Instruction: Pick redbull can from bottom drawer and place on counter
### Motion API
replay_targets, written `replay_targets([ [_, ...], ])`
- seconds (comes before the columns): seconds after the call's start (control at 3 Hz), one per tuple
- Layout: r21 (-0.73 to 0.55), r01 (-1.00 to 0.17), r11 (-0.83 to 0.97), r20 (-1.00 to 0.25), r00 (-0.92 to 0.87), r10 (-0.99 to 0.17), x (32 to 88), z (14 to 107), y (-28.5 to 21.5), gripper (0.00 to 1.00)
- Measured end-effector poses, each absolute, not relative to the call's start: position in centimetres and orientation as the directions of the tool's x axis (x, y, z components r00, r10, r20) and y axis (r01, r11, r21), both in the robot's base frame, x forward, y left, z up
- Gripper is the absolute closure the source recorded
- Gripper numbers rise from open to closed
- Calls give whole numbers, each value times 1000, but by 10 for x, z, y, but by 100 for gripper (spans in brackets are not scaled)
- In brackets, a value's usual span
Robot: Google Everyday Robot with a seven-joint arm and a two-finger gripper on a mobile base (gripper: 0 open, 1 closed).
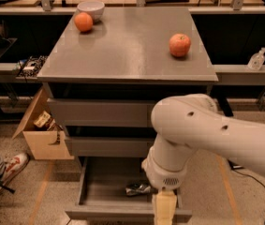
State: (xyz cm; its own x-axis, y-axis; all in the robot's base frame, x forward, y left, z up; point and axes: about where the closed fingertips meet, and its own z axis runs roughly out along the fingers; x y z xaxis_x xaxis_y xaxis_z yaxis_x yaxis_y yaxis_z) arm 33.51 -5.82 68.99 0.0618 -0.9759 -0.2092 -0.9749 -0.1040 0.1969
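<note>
— Counter [127, 55] carries an orange [83, 21], a bowl [91, 7] and a second fruit [180, 45]; its middle is bare. Where's the redbull can [139, 189]?
— On its side, mid-floor in the open bottom drawer [83, 191]. My gripper [165, 212] hangs at the drawer's front edge, just beside it; whether it's open I cannot tell. I'd come down square to the can. My arm [202, 125] blocks part of my view, and the upper drawers overhang.

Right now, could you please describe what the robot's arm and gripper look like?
The arm is a bulky, smooth, off-white shell with rounded joints, two small dark holes on its upper side and a small vent grille near the wrist. The gripper, at the bottom edge of the view over the front of the bottom drawer, shows as a paler yellowish block.
</note>
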Motion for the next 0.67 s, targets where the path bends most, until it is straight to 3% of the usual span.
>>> replay_targets([
  [0.33,311,-940,-144,-275,56,-960,308,632,-30,0],
  [0.67,311,-940,-144,-275,56,-960,308,632,-30,0],
])
